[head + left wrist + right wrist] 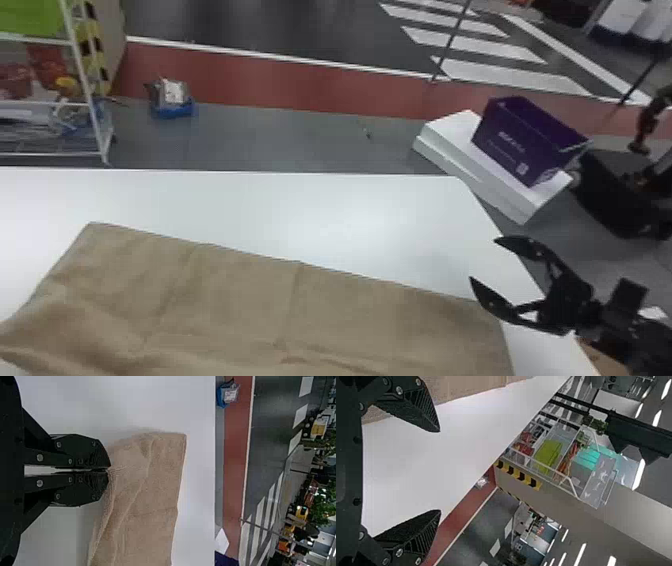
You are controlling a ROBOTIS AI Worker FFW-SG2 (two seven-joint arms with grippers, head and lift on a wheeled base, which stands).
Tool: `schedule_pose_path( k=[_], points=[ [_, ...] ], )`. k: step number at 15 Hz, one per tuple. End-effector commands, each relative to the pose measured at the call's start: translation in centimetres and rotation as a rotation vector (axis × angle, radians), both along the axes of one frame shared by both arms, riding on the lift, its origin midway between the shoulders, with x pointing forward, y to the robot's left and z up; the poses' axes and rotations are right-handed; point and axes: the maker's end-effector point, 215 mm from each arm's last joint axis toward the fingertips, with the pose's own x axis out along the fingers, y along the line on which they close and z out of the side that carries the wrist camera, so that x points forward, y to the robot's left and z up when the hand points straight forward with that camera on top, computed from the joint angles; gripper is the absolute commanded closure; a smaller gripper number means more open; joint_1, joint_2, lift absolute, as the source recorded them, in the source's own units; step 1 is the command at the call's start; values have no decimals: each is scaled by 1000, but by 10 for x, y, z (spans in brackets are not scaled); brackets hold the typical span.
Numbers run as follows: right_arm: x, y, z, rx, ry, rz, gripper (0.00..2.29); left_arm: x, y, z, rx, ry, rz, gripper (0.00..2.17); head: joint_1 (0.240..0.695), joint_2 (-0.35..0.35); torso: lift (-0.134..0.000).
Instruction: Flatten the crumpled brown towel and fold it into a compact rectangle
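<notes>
Nearest, the brown towel (pixel 240 310) lies spread across the near part of the white counter (pixel 350 210), with low creases and a rumpled portion toward the left. The left gripper (pixel 109 469) has its fingers closed on a pinch of its cloth, small folds fanning from the tips. By the towel's far right corner, the right gripper (pixel 483 259) has its fingers well apart, nothing between them. Beyond the counter, a purple box (pixel 520 142) sits on a white box (pixel 452 131) at the right; a white-framed rack (pixel 94 107) stands at the left. Farther back, white stripes (pixel 510 75) cross the dark floor.
</notes>
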Motion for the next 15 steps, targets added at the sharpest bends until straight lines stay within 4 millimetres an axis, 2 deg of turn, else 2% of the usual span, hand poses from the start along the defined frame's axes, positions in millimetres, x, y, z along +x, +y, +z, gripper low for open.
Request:
schedule_pose_path(
  k=[1, 4, 5, 6, 7, 10, 13, 15],
  points=[
    [-6, 18, -9, -27, 14, 61, 178, -5, 17, -6, 56, 36, 30, 1085, 695, -276, -124],
    [-12, 37, -27, -49, 52, 116, 178, -10, 21, -14, 69, 62, 29, 1082, 695, -228, -124],
    [-14, 41, -32, -60, 61, 130, 178, -9, 22, -14, 72, 61, 32, 994, 695, -218, -124],
    [-16, 46, -36, -62, 71, 140, 178, -11, 25, -16, 70, 74, 53, 421, 695, -195, -124],
    [-16, 47, -36, -62, 69, 144, 178, -12, 29, -19, 71, 85, 81, -2, 695, -186, -124],
    [-18, 46, -34, -68, 64, 147, 178, -16, 40, -25, 90, 111, 132, 12, 695, -159, -124],
    [-17, 42, -31, -76, 59, 146, 178, -27, 61, -41, 170, 177, 201, 12, 695, -140, -124],
    [-17, 43, -30, -77, 57, 148, 178, -24, 74, -50, 211, 186, 248, 12, 695, -126, -124]
  ],
)
